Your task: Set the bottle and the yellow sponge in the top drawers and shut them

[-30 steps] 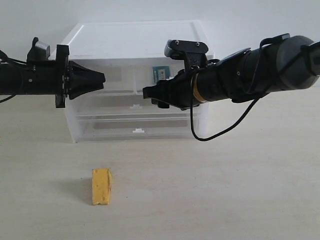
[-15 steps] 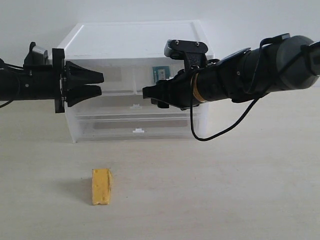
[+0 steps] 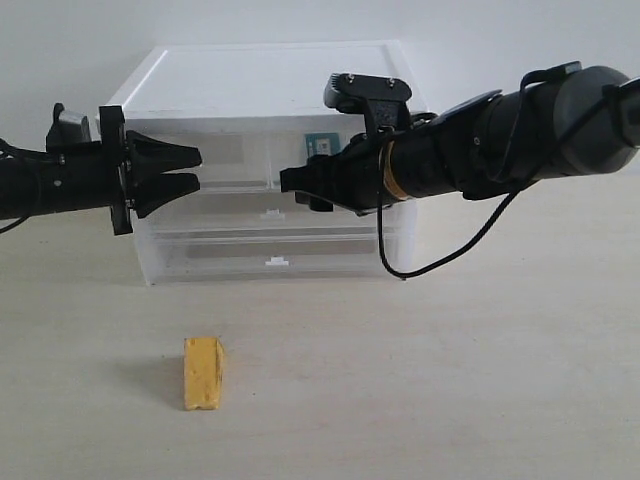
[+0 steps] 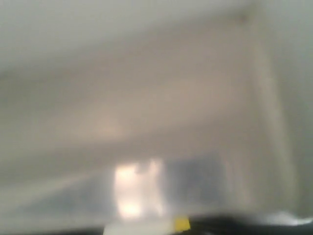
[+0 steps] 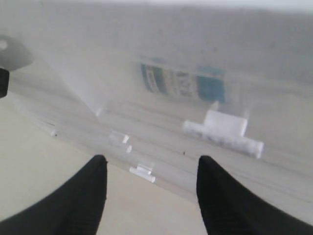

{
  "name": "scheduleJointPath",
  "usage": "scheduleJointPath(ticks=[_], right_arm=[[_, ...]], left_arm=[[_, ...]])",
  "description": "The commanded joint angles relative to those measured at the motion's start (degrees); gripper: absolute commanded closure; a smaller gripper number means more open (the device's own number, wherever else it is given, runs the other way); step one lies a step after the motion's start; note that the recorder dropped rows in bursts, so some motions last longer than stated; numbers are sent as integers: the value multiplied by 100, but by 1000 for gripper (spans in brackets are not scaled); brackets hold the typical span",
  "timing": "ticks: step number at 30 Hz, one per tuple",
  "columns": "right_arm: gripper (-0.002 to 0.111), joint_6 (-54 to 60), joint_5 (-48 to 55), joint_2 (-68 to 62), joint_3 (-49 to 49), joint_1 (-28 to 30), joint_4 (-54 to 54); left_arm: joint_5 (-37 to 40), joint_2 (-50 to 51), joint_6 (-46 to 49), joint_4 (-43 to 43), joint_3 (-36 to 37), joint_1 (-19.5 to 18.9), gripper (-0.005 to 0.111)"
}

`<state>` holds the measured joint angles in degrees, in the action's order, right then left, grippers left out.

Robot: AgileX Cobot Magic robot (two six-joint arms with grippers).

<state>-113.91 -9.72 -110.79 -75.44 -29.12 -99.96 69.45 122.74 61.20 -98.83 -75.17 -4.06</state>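
The bottle (image 3: pixel 322 147) lies inside the right top drawer (image 3: pixel 345 160), its teal label (image 5: pixel 183 83) showing through the translucent front. My right gripper (image 3: pixel 288 183) hovers just in front of that drawer, open and empty (image 5: pixel 152 161), near its tab handle (image 5: pixel 222 129). On the table in front of the cabinet, the yellow sponge (image 3: pixel 203 372) lies free. My left gripper (image 3: pixel 197 167) is open and empty at the front of the left top drawer (image 3: pixel 230 152). The left wrist view is a blur of white plastic.
The translucent cabinet (image 3: pixel 270 70) stands at the back of the beige table (image 3: pixel 450 380). Its two full-width drawers (image 3: pixel 272 238) sit below the top ones, with small tab handles (image 3: pixel 275 262). A black cable (image 3: pixel 440 262) hangs under the right arm.
My left gripper went from shut to open and drew back a little to the left. The right arm shifted slightly left. The sponge has not moved.
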Motion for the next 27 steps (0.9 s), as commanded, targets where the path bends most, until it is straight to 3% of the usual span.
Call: scheduleJointPath(ticks=[1, 10, 16, 27], right_arm=[[57, 94, 226, 90, -82, 44, 1], [57, 159, 241, 90, -82, 44, 1], [57, 159, 268, 90, -82, 44, 1], [57, 159, 285, 67, -68, 44, 1]], left_arm=[[51, -8, 140, -112, 11, -23, 67], [51, -8, 168, -112, -13, -23, 70], [51, -8, 309, -112, -13, -23, 102], [51, -8, 444, -112, -13, -27, 103]])
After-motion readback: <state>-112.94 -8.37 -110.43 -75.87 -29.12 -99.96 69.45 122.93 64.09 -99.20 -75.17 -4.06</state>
